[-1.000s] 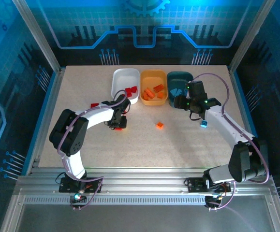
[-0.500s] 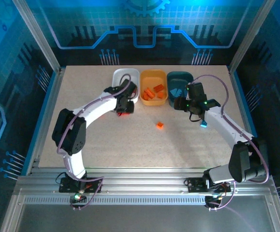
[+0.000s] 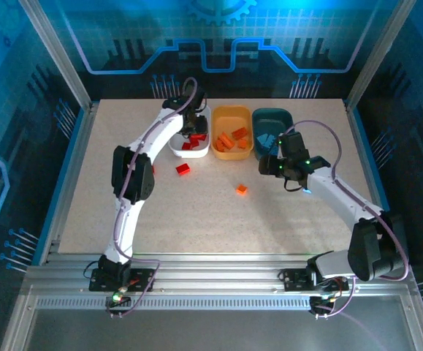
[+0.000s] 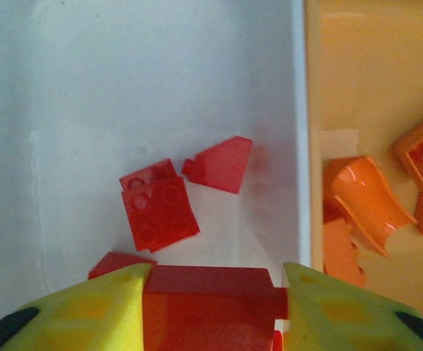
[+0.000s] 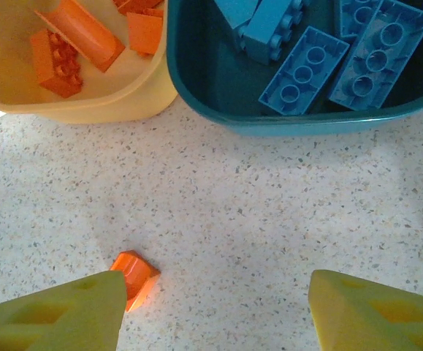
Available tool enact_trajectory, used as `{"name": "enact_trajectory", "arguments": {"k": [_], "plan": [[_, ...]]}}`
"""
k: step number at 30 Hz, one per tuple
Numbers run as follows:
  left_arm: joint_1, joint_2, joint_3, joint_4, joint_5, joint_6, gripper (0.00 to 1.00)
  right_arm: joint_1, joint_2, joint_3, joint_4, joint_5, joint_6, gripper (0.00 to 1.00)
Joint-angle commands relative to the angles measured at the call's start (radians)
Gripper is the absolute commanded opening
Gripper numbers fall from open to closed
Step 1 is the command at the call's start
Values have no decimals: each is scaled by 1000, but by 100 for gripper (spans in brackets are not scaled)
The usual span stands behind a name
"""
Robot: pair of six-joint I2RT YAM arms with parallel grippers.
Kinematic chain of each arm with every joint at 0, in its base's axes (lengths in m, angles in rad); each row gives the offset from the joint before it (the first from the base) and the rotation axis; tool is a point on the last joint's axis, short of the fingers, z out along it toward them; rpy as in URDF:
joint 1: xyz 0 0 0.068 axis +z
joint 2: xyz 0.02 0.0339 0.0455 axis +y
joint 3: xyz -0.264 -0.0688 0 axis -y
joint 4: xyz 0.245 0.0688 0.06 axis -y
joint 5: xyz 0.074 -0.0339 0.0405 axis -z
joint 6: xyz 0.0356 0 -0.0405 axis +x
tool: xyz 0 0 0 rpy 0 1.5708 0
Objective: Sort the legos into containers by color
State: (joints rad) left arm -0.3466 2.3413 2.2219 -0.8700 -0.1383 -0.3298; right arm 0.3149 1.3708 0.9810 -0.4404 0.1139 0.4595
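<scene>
**Ana:** Two claws you have. What does the left one do?

**Me:** My left claw (image 4: pixel 215 276) is closed on a red brick (image 4: pixel 207 311). Both fingers press on its sides. I hold it over the white tub (image 4: pixel 87 110), close to the wall that stands next to the yellow tub (image 4: pixel 364 88).

**Ana:** Is something in the white tub already?

**Me:** Yes, some red pieces (image 4: pixel 158 208) lie on its floor, just below the one I hold. One loose red brick (image 3: pixel 183 169) lies on the table (image 5: pixel 269 219), in front of this tub.

**Ana:** And your right claw?

**Me:** My right claw (image 5: pixel 218 281) is open, with nothing between the fingers. It hangs above the bare table, in front of the yellow tub and the teal tub (image 5: pixel 299 121). An orange brick (image 5: pixel 134 276) lies on the table just beside my left finger; I cannot tell if they touch.

**Ana:** What do these two tubs hold?

**Me:** Orange pieces (image 5: pixel 79 33) are in the yellow tub. Blue bricks (image 5: pixel 304 69) are in the teal one, several of them flat with the studs down. The three tubs stand in a row, side by side: white, yellow, teal.
</scene>
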Motion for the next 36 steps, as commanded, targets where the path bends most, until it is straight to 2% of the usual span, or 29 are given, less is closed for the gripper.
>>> {"name": "enact_trajectory", "arguments": {"k": [1, 5, 7, 11, 15, 17, 19, 22, 28, 34, 36], "plan": [[11, 30, 71, -64, 51, 21, 47, 26, -27, -3, -22, -19, 2, 68], [20, 32, 86, -56, 66, 24, 62, 66, -23, 13, -39, -11, -2, 71], [23, 16, 84, -58, 73, 21, 74, 103, -11, 24, -51, 9, 2, 74], [25, -63, 23, -39, 86, 17, 77, 182, 28, 35, -62, 59, 25, 78], [24, -247, -197, 71, 122, -8, 85, 243, 119, 61, -71, 65, 71, 81], [25, -363, -369, 151, 138, -29, 90, 262, 177, 85, -73, 49, 78, 81], [24, -501, -575, 252, 162, -61, 98, 275, 232, 107, -72, 33, 101, 82], [25, -675, -846, 360, 167, -102, 99, 282, 290, 122, -69, 29, 164, 83], [24, -939, -1226, 440, 205, -173, 99, 303, 342, 100, -45, 61, 370, 83], [24, -1062, -1414, 457, 241, -208, 99, 331, 389, 92, 60, 12, 456, 81], [24, -1078, -1432, 456, 244, -213, 99, 338, 438, 140, 27, 26, 459, 74]]}}
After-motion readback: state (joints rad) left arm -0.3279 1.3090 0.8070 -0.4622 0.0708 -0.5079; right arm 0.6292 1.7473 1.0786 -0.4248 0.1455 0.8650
